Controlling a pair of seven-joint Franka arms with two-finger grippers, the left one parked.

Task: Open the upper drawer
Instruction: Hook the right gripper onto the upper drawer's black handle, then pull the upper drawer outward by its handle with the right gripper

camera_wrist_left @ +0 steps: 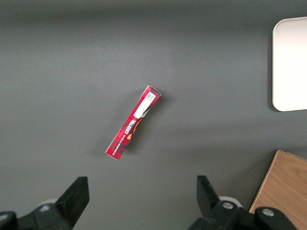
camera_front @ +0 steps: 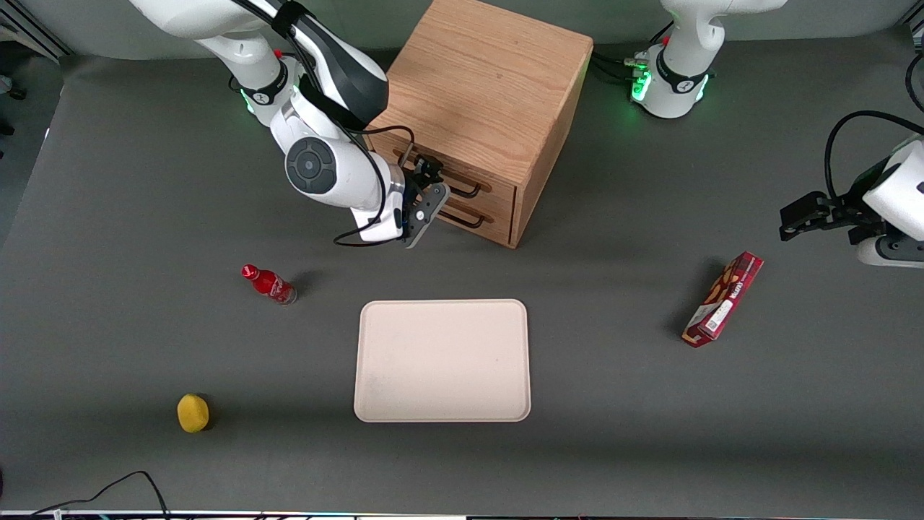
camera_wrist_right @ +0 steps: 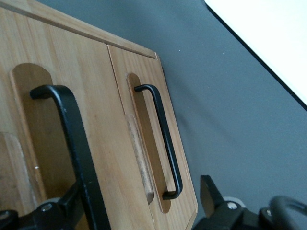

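Note:
The wooden cabinet stands on the grey table with two drawers in its front face. The upper drawer looks flush with the cabinet front, and its black bar handle fills much of the right wrist view. The lower drawer's handle lies just beside it. My right gripper hovers close in front of the drawer faces with its fingers open. One dark fingertip sits right next to the upper handle, and the other is out past the cabinet's bottom edge. Nothing is gripped.
A cream tray lies nearer the front camera than the cabinet. A small red bottle and a yellow round object are toward the working arm's end. A red snack box lies toward the parked arm's end.

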